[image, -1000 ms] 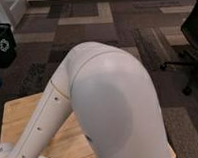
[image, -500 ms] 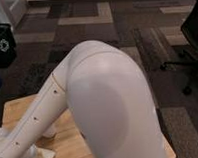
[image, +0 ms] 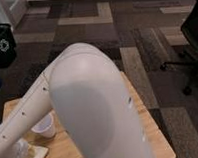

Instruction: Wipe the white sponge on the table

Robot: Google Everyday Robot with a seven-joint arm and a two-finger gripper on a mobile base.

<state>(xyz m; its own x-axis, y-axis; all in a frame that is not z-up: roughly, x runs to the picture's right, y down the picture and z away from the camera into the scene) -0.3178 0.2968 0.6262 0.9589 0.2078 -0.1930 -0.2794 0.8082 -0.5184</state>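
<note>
Flanking white sponge [image: 40,154] held above table [image: 157,140]: claw [image: 15,153] left, cup [image: 45,128] behind.

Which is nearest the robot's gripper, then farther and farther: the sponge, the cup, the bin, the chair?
The gripper is low at the table's left edge.
1. Sponge, held in it.
2. Cup, just behind the sponge.
3. Bin, on the floor, far left.
4. Chair, far right.

Underfoot, a patchwork carpet of brown, grey and tan rectangles [image: 114,22]. A black plastic recycling bin [image: 2,48] stands left and a black wheeled office chair [image: 193,43] right. The gripper [image: 14,154] is low at the left.
</note>
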